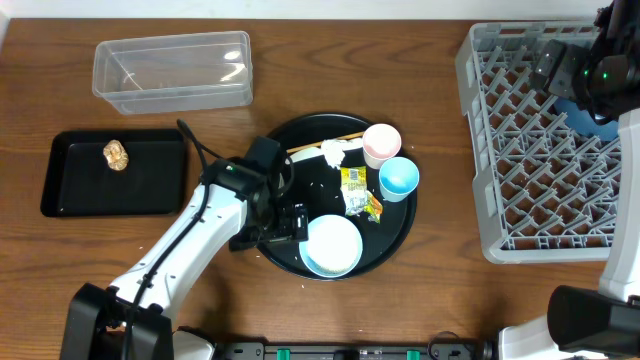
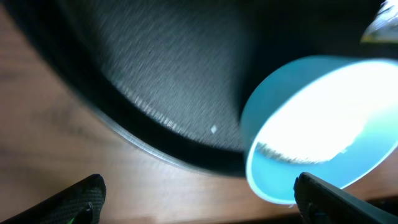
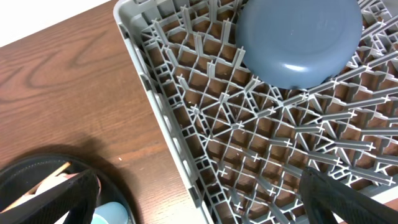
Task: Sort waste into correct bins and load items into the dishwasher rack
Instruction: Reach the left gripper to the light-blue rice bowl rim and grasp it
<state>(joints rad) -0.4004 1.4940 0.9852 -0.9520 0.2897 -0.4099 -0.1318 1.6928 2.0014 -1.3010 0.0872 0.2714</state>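
My left gripper (image 1: 290,222) (image 2: 199,205) is open, low over the round black tray (image 1: 300,135) (image 2: 155,74). Its right finger (image 2: 339,199) is at the rim of the white bowl with the pale-blue outside (image 1: 332,245) (image 2: 292,124). A pink cup (image 1: 381,143), a light-blue cup (image 1: 398,178) (image 3: 109,214), a yellow-green wrapper (image 1: 358,195) and a white tissue (image 1: 335,152) share that tray. A rice grain (image 2: 213,129) lies there too. My right gripper (image 1: 580,72) (image 3: 199,205) hangs open above the grey rack (image 1: 480,150) (image 3: 161,118), where the dark-blue bowl (image 1: 592,118) (image 3: 298,40) lies upside down.
The clear tub (image 1: 170,70) stands at the back left. In front of it, the shallow black tray (image 1: 80,190) holds a brown food lump (image 1: 117,155). Wooden chopsticks (image 1: 325,143) lie on the round tray's far side. Bare wood separates the round tray from the rack.
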